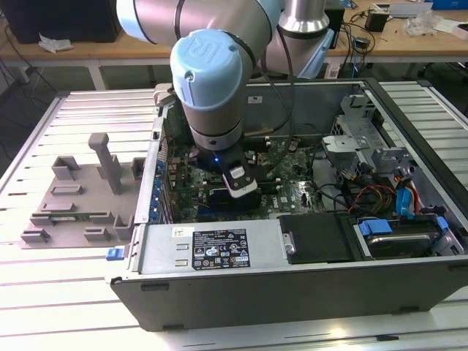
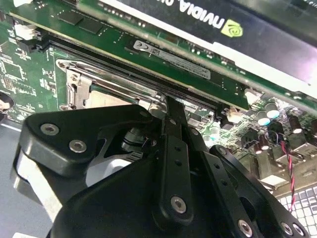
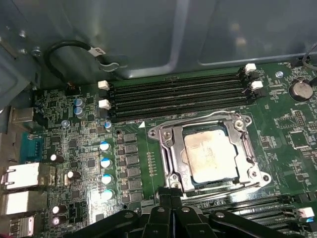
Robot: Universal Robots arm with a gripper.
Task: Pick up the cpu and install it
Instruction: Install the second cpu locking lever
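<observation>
The cpu (image 3: pixel 212 156), a small flat square chip with a dull silver metal top, lies flat inside the square silver metal socket frame (image 3: pixel 168 148) on the green motherboard (image 3: pixel 89 158), right of centre in the first wrist view. It appears to sit level within the frame, and nothing is touching it.

Along the bottom edge of that view the black linkage of the gripper (image 3: pixel 171 201) comes to a narrow tip just below the frame's lower edge. The fingers look drawn together with nothing visible between them, so I judge the gripper closed and empty (the very tips are partly hidden by its own body). In the second wrist view the gripper (image 2: pixel 171 106) fills the lower half of the frame, its tip beside a corner of the socket frame.

Above the socket in the first wrist view run four long dark memory slots (image 3: pixel 178 94). In the exterior view, the pale blue and grey robot arm (image 1: pixel 208 80) reaches down into the open grey computer case (image 1: pixel 292 292) at the centre of the frame.

As a judgement: the risk here is the tip brushing the frame or the chip's edge. A sideways nudge could tilt the chip out of its seat and bend fine contacts beneath, or scrape nearby board components.
</observation>
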